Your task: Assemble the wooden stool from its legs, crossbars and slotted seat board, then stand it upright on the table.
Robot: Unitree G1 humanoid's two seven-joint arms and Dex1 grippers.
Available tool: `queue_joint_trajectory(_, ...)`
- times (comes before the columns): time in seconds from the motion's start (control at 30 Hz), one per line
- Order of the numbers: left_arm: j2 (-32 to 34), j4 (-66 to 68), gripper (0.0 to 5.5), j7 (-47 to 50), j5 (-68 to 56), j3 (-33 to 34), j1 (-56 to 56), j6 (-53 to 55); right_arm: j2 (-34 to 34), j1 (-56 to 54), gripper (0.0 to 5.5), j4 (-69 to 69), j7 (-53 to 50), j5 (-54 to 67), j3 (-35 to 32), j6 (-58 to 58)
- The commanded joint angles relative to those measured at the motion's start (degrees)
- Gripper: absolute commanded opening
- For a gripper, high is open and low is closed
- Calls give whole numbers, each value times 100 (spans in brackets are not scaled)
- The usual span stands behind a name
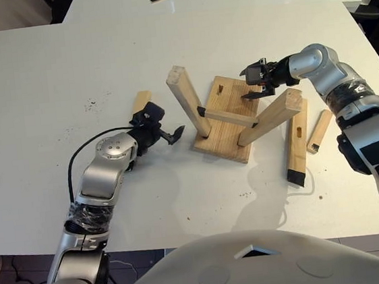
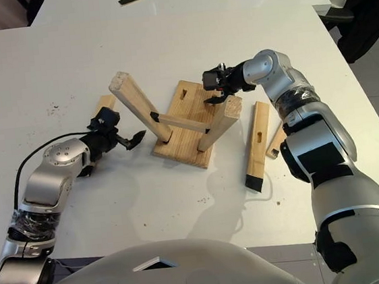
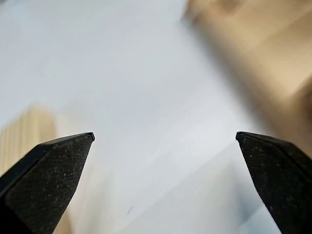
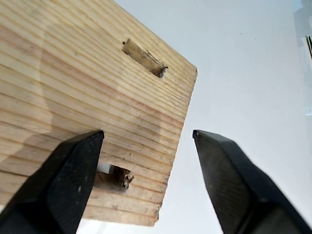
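Mid-assembly. The seat board (image 1: 223,142) lies flat on the bench under the right pincer (image 1: 253,86), which hangs spread and empty over the open slots. The left leg (image 1: 186,101) and right leg (image 1: 271,116) stand in the board between the two pincers, joined by a crossbar (image 1: 231,117). The left pincer (image 1: 173,135) is spread too, just beside the left leg. A loose leg (image 1: 296,141) lies nearer the robot than the right pincer. Likely next: shift and steady the seat board with both pincers.
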Motion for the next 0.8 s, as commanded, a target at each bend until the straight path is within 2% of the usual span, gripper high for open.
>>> queue_joint_trajectory(0.03,391,-1016,540,-518,-509,206,451,292,172,-52,339,382,-276,107,-356,424)
queue_joint_trajectory(0.17,585,-1708,540,-789,-823,81,581,533,190,-252,339,538,-412,320,-755,612)
queue_joint_trajectory(0.3,244,-1876,540,-630,-834,-460,492,688,236,-284,339,730,-788,163,-830,684)
queue_joint_trajectory(0.43,-33,-1535,540,-361,-435,-1144,574,458,254,-275,339,901,-1273,-171,-686,560)
queue_joint_trajectory(0.53,-125,-1226,540,-248,-224,-1387,672,259,183,-300,339,972,-1622,-506,-489,365)
queue_joint_trajectory(0.63,-248,-761,540,-60,3,-1451,681,37,98,-232,339,1057,-1716,-849,-265,200)
queue_joint_trajectory(0.8,-543,77,540,351,376,-1295,451,-301,-117,-113,339,1100,-1277,-1227,100,-81)
